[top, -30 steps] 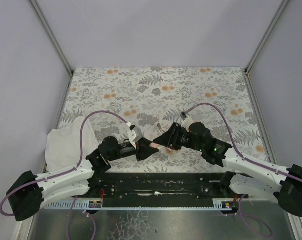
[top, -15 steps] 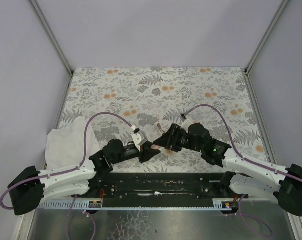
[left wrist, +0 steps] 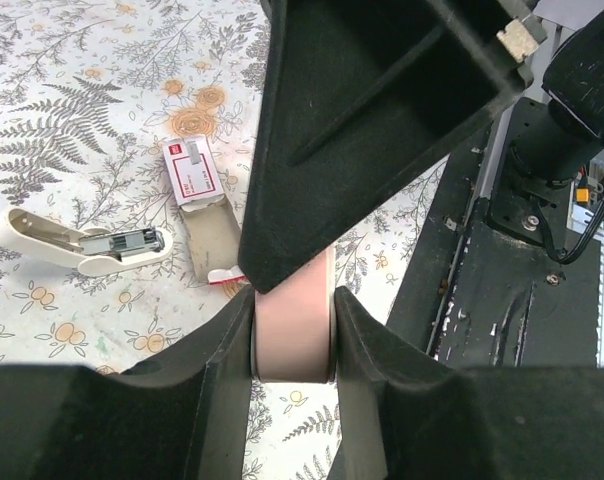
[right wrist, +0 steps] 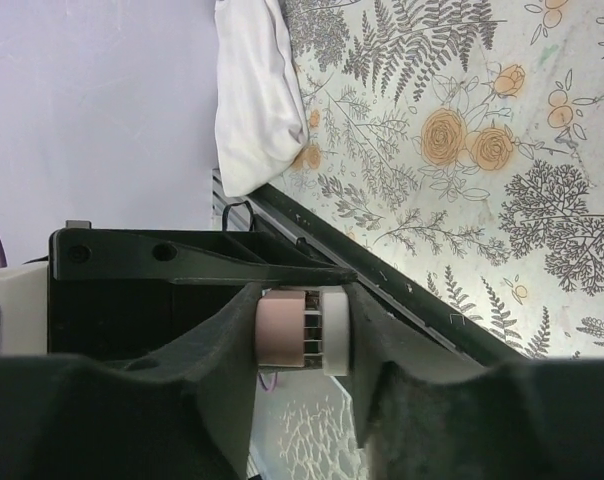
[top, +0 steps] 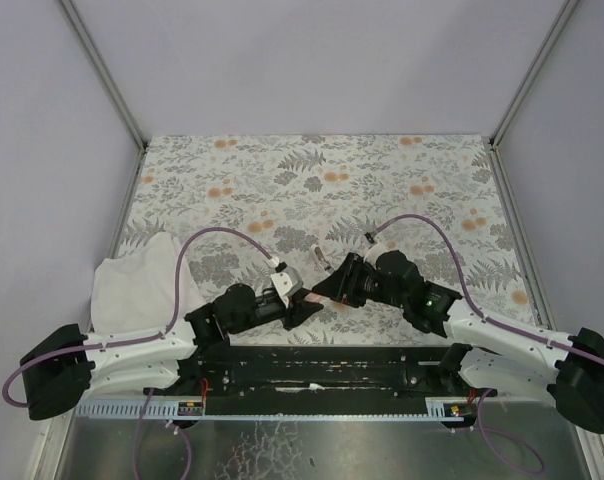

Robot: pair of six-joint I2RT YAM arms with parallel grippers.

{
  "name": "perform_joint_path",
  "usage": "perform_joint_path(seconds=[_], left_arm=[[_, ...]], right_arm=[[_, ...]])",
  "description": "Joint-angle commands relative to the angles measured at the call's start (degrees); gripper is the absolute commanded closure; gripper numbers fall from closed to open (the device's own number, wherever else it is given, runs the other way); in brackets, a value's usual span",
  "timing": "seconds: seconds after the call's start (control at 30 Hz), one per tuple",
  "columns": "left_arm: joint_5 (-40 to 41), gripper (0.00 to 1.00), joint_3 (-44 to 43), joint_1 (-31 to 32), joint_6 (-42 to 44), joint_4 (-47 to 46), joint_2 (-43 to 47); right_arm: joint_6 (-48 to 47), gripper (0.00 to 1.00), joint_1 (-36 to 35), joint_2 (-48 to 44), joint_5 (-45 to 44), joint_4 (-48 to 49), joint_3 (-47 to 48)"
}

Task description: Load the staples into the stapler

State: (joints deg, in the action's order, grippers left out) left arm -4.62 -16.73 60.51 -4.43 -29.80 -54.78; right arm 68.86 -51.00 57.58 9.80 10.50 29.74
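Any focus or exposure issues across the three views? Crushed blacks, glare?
Top external: even soft light, sharp, no glare on the tablecloth. Left wrist: left claw close up, nearly black, little detail; stapler and red box behind it crisp. Right wrist: right claw dark and soft-edged; pink bar and tablecloth well lit, in focus.

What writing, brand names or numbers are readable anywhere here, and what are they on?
No text is clear enough to quote.
red staple box: its pale label carries print, too small and blurred to read.
stapler: no writing visible.
pink bar: no writing visible.
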Motion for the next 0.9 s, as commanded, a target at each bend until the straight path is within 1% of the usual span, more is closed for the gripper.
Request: perform_joint_path(seconds=[0.0,0.03,0.07,0.13,0.23,0.33,0.4,0.53,0.63,0.7,0.77,0.87], left_arm=[[4.2,1.00,-1.2,0.4,2.1,-1.0,-1.8],[4.1,1.00,-1.1,0.3,1.9,-1.3,-2.0],[4.1,1.00,-1.2,0.4,1.6,-1.5,-2.2],[4.2,1.00,-1.1,0.4,0.9,-1.7,-2.4],[6.7,1.00,-0.9,0.4,-2.1,-2.6,-3.2],[13.7,1.00,-2.7,-0.9,-5.9,0.6,-6.2],[15.5,1.00,-5.0,-4.7,-8.6,4.3,-9.3],[15.5,1.00,-6.8,-14.7,-12.9,7.9,-13.2],[13.9,1.00,-7.9,-21.3,-14.8,9.6,-16.0],[13.4,1.00,-8.5,-24.2,-15.0,10.1,-18.1],[13.1,1.00,-9.9,-25.8,-15.3,11.5,-20.7],[12.5,1.00,-12.0,-27.3,-16.1,14.0,-24.8]], right_arm=[[0.1,0.38,-1.1,-3.0,0.6,1.7,1.3],[-1.2,0.21,-1.1,-3.7,-0.6,0.3,1.7],[-2.7,0.13,-1.1,-4.3,-1.8,-1.4,2.2],[-6.1,0.05,-1.0,-6.1,-5.3,-6.4,3.9],[-13.6,0.00,-1.0,-8.4,-12.1,-14.1,7.0],[-21.5,0.01,0.0,-9.2,-18.9,-19.9,9.7],[-27.7,0.01,0.9,-8.5,-22.0,-21.9,10.7],[-39.0,0.01,1.9,-3.9,-23.9,-21.8,12.5],[-43.7,0.02,2.0,-0.6,-24.1,-19.3,12.3],[-46.2,0.03,2.1,1.4,-22.7,-16.3,11.4],[-48.2,0.03,2.3,4.2,-21.8,-14.0,11.0],[-50.5,0.06,2.6,9.6,-23.2,-12.6,11.7]])
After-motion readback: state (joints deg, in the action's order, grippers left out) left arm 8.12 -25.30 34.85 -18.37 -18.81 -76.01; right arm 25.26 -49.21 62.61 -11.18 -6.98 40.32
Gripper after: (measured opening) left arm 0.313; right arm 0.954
